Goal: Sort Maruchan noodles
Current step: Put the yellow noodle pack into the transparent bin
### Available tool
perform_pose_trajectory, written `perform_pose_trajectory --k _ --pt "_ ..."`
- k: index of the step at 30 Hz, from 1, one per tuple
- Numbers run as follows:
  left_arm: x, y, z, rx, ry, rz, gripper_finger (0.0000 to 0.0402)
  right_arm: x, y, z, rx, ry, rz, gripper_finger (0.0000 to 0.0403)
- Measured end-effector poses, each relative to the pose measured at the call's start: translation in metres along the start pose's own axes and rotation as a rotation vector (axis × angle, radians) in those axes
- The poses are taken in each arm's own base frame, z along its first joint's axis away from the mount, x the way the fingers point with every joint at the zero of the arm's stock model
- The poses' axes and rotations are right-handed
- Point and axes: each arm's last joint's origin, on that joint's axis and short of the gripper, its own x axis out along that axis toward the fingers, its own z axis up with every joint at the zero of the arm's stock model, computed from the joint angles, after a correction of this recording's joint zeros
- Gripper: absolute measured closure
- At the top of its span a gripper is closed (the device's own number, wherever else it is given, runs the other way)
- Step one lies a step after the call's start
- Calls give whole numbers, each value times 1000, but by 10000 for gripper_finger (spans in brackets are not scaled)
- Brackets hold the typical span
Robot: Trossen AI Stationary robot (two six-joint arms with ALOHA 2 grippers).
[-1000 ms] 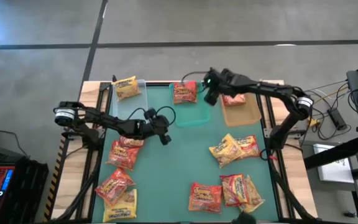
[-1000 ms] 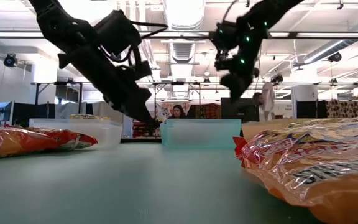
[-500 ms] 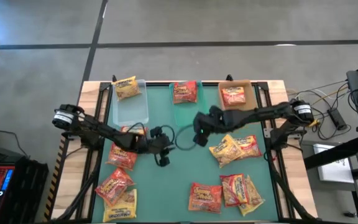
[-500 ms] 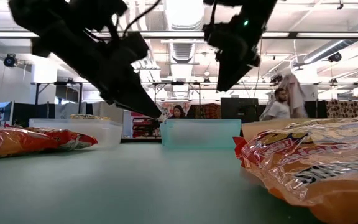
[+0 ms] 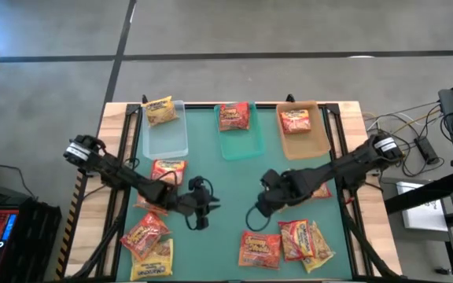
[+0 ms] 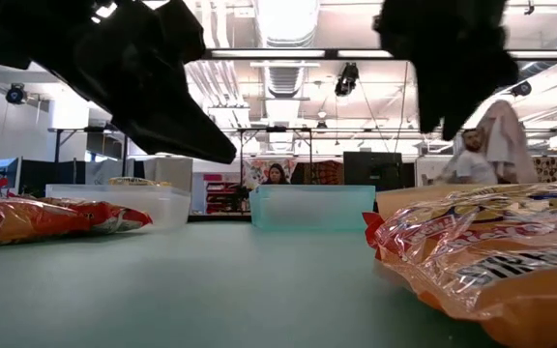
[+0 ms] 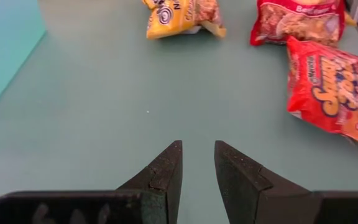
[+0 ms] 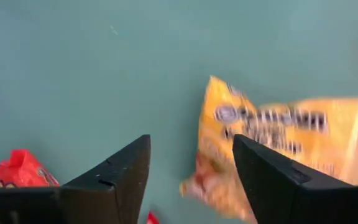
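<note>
The right end effector [image 5: 273,193] hangs low over the middle of the green counter [image 5: 226,181], fingers spread wide and holding nothing. Its wrist view looks straight down past those fingers at a yellow noodle packet [image 8: 278,149], which lies just ahead of the fingertips and slightly off to one finger's side, not yet between them. The packet's long axis appears to run across the line of approach, roughly along the gap between the fingers, so I judge the wrist may need a turn before it can close across the short width. In the overhead view this packet is mostly hidden under the right arm.

The left end effector [image 5: 197,216] hovers nearby over bare counter, its fingers [image 7: 166,171] drawn near together with a narrow gap and nothing between them. The right arm is the nearer to the yellow packet.

The other noodle packets are spread about: red ones [image 5: 149,233] at the near left, several [image 5: 299,238] at the near right. Three trays stand along the far edge, a clear tray [image 5: 166,139] with a yellow packet, a teal tray [image 5: 241,144] and a tan tray [image 5: 305,141] each with a red one.
</note>
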Motion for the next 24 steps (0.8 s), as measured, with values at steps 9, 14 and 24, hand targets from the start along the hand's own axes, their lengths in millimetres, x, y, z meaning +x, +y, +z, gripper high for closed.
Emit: perform_pose_trajectory --k 9,14,24 --pt "-7 -13 -6 -64 8 -44 325 0 -4 -19 102 33 -84 162" --pt "-9 -18 -8 -78 8 -62 325 6 -13 -25 105 85 -147 171" --pt "-10 -20 -8 -54 6 -68 325 20 -23 -34 119 187 -192 172"
